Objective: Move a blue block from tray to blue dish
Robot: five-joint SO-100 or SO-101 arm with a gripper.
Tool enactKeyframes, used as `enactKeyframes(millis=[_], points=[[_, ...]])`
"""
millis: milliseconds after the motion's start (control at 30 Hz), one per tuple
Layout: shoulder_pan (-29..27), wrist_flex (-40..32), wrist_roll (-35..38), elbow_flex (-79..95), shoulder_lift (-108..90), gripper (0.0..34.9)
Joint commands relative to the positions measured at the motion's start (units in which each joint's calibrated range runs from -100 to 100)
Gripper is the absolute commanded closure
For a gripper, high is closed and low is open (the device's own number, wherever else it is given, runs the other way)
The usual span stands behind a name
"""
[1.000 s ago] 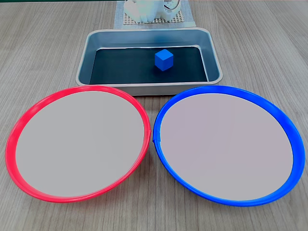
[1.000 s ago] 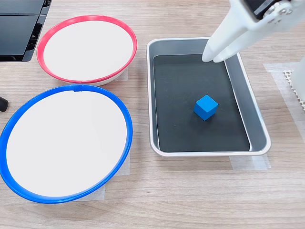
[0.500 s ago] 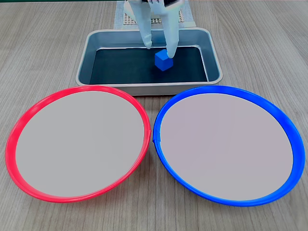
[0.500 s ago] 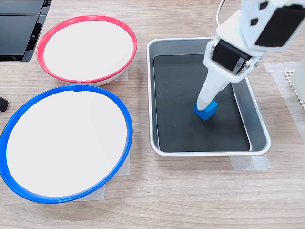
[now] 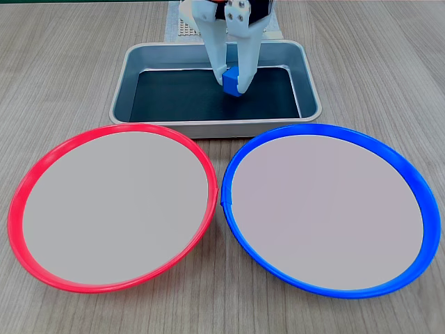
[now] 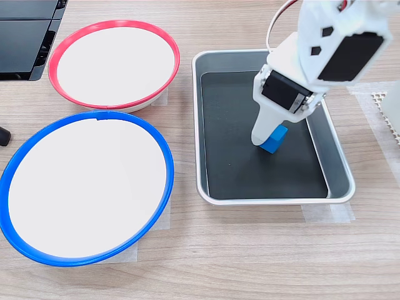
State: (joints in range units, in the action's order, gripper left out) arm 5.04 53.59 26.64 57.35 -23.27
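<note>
One arm, white gripper down inside the tray, w/ the blue block between its two fingers in the first exterior view; jaws narrowed to about block width, a finger on each side of it, looks clamped on. Can't tell if block is off the tray floor or just resting on it. In the second exterior view the gripper hides part of the blue block, which sits over the dark tray bottom near mid-tray. Blue dish is just in front of the tray in the first exterior view, touching the red dish beside it; both dishes hold nothing.
</note>
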Motion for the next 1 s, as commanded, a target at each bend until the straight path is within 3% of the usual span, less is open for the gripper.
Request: enactKeyframes(millis=[0,167,500,567,667,733,900,967], points=[[1.2,7.5,-1.9,-16.2,1.6,34.6],[2.2,9.6,-6.0,-41.0,11.5,34.6],[4.5,-11.4,-9.4,-53.2,34.3,34.6],[5.3,-13.8,-9.3,-54.6,38.1,31.5],[6.3,-16.8,-8.8,-55.7,41.0,21.7],[6.7,-18.1,-8.6,-55.7,40.8,18.4],[6.6,-20.8,-9.4,-51.4,34.5,20.4],[6.3,-23.7,-10.5,-44.7,27.9,26.8]])
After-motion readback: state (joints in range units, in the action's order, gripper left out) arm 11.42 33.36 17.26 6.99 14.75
